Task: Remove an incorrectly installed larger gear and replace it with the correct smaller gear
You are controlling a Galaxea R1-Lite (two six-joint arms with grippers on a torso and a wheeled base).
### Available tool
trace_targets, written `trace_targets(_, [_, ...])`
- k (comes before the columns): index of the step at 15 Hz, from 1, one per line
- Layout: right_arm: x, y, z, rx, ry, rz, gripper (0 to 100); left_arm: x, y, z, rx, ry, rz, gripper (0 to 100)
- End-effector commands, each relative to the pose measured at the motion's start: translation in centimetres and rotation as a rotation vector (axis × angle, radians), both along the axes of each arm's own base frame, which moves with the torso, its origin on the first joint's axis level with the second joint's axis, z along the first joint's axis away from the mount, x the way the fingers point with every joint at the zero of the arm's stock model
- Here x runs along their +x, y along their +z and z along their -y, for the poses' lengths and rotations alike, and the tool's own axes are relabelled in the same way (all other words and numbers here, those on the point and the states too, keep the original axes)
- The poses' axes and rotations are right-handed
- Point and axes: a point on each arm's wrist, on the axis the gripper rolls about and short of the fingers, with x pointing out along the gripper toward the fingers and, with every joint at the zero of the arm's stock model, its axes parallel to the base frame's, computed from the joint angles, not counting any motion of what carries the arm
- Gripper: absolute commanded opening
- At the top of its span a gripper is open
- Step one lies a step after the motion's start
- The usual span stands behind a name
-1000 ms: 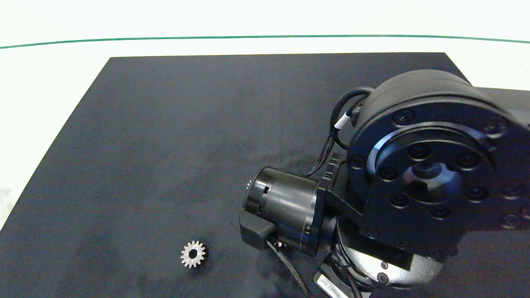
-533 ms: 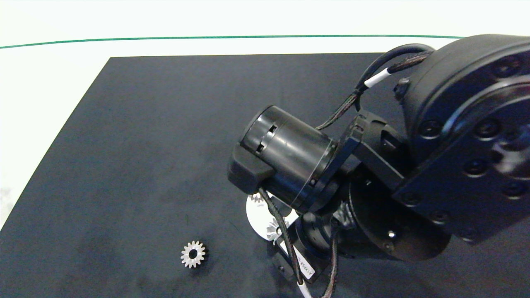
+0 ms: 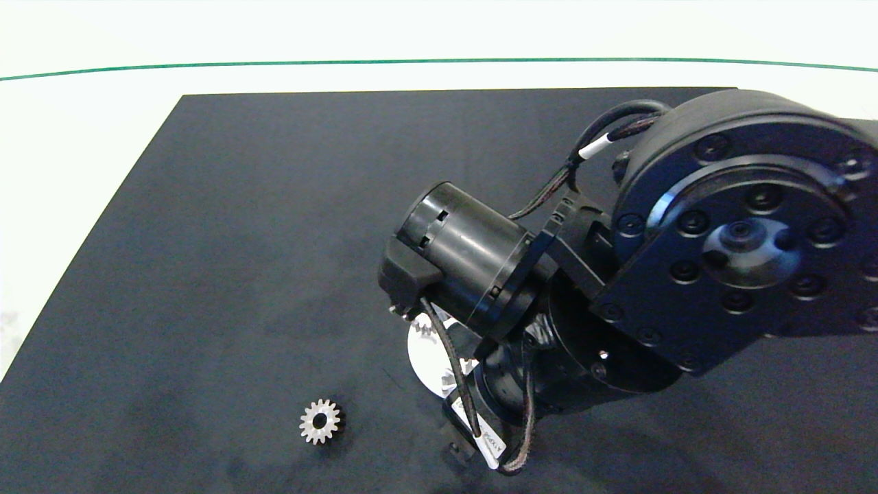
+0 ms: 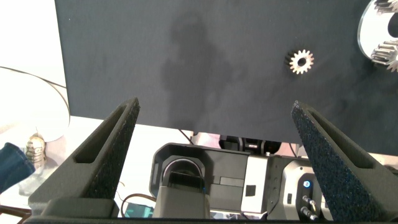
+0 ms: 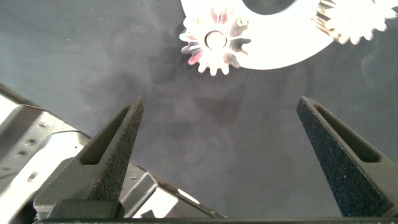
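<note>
While I hold above the plate: removal step not yet begun.
Right hand (image 5: 217,162): fingers apart, empty, over the larger gear (image 5: 214,40).
Larger gear: one, seated on white plate (image 5: 280,37).
Neighbour gear (image 5: 351,18): one, on plate.
Smaller gear (image 3: 320,421): one, loose on desk (image 3: 240,206).
Left hand (image 4: 214,162): apart, idle.
Next, I judge: descend, clamp star gear, lift.

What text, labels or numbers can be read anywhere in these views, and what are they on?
No text can be read in any view.
White tag on the right arm's cable: it carries print, too small and blurred to read.
White sleeve on the upper cable: no print visible.
Smaller gear, white plate and black mat: no markings visible.
</note>
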Motion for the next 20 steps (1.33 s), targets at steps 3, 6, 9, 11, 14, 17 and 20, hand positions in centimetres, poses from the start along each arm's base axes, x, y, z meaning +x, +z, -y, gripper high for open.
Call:
trace_targets(3, [1.8, -2.3, -0.9, -0.042, -0.015, -0.021, 100, 0.0, -0.1, 0.0, 0.002, -0.001, -0.01, 100])
trace_targets(6, [2.5, -2.5, -0.8, -0.061, 0.022, -0.009, 100, -0.1, -0.1, 0.0, 0.003, -0.002, -0.01, 100])
trace_targets(9, [2.5, -2.6, -0.9, -0.06, 0.024, -0.008, 100, -0.1, -0.1, 0.0, 0.008, -0.006, -0.012, 100])
trace_targets(11, [2.9, -2.6, -1.4, -0.024, 0.029, 0.019, 100, -0.1, -0.1, 0.0, 0.007, -0.007, -0.01, 100])
trace_targets(14, [2.9, -2.6, -1.7, -0.022, 0.057, 0.033, 100, -0.1, -0.1, 0.0, 0.007, -0.008, -0.009, 100])
trace_targets(17, [3.0, -2.9, -1.8, -0.029, 0.059, 0.029, 100, -0.1, -0.1, 0.0, 0.008, -0.007, -0.009, 100])
trace_targets(20, [3.1, -3.3, -2.0, -0.039, 0.059, 0.022, 97, -0.1, -0.1, 0.0, 0.007, -0.008, -0.009, 100])
